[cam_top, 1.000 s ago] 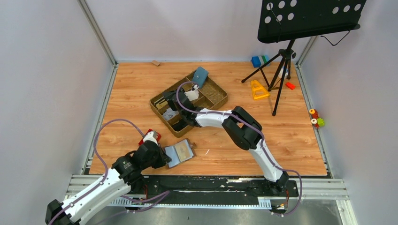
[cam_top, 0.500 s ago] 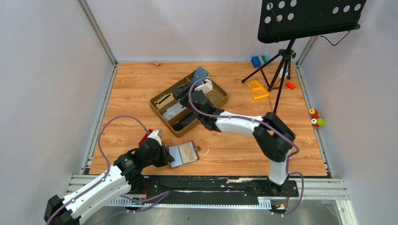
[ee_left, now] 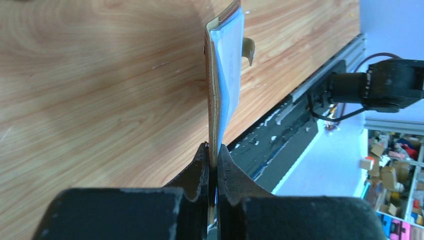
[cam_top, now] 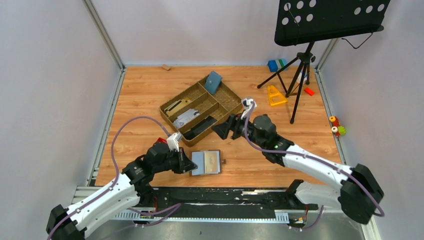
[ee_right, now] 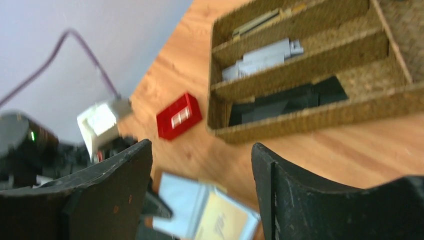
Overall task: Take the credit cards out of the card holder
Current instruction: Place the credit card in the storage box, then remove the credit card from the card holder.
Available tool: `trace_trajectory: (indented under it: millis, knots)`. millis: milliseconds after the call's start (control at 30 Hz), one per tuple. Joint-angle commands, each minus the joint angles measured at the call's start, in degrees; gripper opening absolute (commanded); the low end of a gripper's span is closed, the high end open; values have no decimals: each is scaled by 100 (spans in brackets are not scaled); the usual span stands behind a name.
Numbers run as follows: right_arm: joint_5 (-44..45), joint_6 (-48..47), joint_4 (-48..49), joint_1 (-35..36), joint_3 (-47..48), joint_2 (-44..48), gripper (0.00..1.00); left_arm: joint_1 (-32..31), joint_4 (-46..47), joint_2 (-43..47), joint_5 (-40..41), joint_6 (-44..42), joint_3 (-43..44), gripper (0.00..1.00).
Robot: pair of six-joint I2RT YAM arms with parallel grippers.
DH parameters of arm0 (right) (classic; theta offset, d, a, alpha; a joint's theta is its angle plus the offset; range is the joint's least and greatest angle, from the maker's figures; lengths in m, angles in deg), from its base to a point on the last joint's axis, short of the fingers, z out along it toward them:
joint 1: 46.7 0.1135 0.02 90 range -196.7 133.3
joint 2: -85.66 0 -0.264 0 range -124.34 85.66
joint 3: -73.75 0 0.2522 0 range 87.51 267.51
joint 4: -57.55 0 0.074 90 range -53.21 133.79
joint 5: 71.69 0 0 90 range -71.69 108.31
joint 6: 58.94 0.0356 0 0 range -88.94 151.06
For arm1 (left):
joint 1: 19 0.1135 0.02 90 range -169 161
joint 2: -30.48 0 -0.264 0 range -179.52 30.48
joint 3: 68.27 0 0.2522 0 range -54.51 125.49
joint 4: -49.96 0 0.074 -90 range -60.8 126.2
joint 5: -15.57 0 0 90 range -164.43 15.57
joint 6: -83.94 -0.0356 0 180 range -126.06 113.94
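1 card holder (cam_top: pixel 207 162), open – L tool (cam_top: pixel 191 164) pinching edge; R tool (cam_top: pixel 217 131) agape

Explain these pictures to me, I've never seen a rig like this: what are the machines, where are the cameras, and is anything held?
Two robot arms are bolted to the near edge of a wooden table. The wide picture looks down from above and behind them; the other two come from a camera on each wrist, showing that arm's own black fingers. The left gripper is pinched shut on the edge of the opened card holder. The right gripper hangs open and empty near a woven tray of flat dark and grey items, a blue-teal pouch at its far corner. A red block lies nearby; a music stand stands at the right.
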Motion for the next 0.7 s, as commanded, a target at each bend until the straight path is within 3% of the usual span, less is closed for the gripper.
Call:
trace_trajectory:
  millis: [0, 267, 433, 667]
  knots:
    - [-993, -568, -1049, -200, -663, 1040, 74, 2, 1072, -178, -513, 254, 198, 0]
    - [-971, -630, -2412, -346, -1715, 3117, 85, 0, 2091, -696, -535, 378, 192, 0]
    - [-1007, -699, -2917, -383, -1847, 3544, 86, 2, 2584, -1255, -716, 323, 400, 0]
    - [-1170, -575, -2877, -387, -2042, 3653, 85, 2, 3040, -1591, -812, 209, 525, 0]
